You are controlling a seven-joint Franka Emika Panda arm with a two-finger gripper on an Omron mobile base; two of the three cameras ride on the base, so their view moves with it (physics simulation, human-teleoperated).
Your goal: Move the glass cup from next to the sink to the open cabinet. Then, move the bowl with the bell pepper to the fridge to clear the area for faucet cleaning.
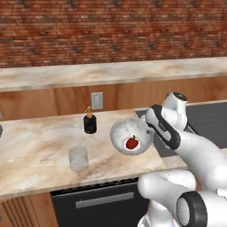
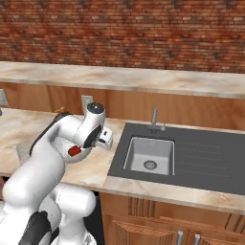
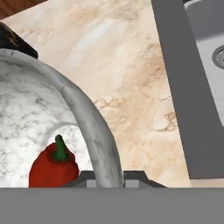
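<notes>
The white speckled bowl (image 1: 122, 133) is held just above the counter just left of the sink (image 1: 208, 122), with the red bell pepper (image 1: 132, 142) inside it. My gripper (image 1: 147, 128) is at the bowl's right rim. In the hand view the bowl's rim (image 3: 94, 127) runs between my fingertips (image 3: 135, 178), which press on it from both sides, and the bell pepper (image 3: 53, 166) lies just inside. The glass cup (image 1: 78, 158) stands upright on the counter, left of the bowl and nearer the front edge, well apart from the gripper. The faucet (image 2: 154, 119) rises behind the sink basin (image 2: 149, 155).
A dark soap bottle (image 1: 90, 122) stands behind the cup and bowl, near a wall outlet (image 1: 96, 100). A raised stone ledge (image 1: 111, 73) runs along the brick wall. A black dishwasher front (image 1: 97, 201) sits under the counter's front edge.
</notes>
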